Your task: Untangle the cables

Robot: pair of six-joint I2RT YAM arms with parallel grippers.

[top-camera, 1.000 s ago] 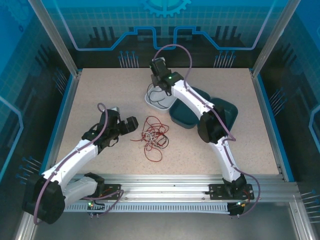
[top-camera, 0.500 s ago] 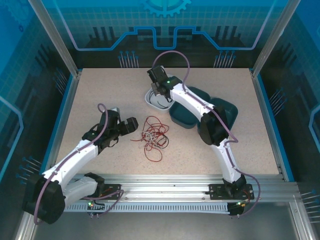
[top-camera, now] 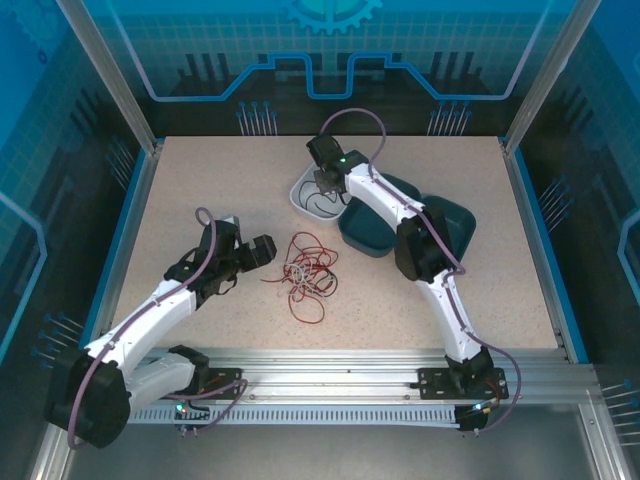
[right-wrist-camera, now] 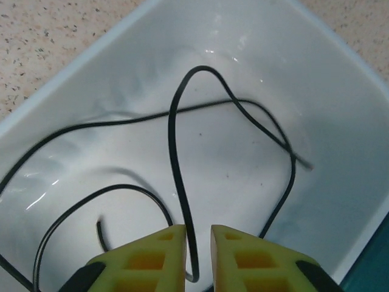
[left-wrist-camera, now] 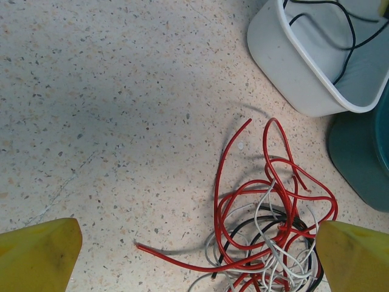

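Note:
A tangle of red, white and black cables [top-camera: 308, 275] lies on the speckled table, right of my left gripper [top-camera: 268, 250]. In the left wrist view the tangle [left-wrist-camera: 267, 231] sits at the lower right between the wide-open yellow fingers of my left gripper [left-wrist-camera: 197, 255], which holds nothing. A separate black cable [right-wrist-camera: 176, 152] lies looped in the white bin [right-wrist-camera: 340, 121]. My right gripper [right-wrist-camera: 199, 234] hangs over that bin [top-camera: 300, 195]. Its fingers stand a little apart, and a bend of the black cable lies loosely at the gap.
Two dark teal bins [top-camera: 372, 235] [top-camera: 455, 220] stand right of the white bin, under the right arm. The white bin [left-wrist-camera: 292, 67] and a teal bin's edge [left-wrist-camera: 358, 158] lie beyond the tangle. Blue walls and metal posts frame the table.
The right gripper has swung left and then back right over the white bin, and its fingers have parted slightly off the black cable. The left arm has not moved.

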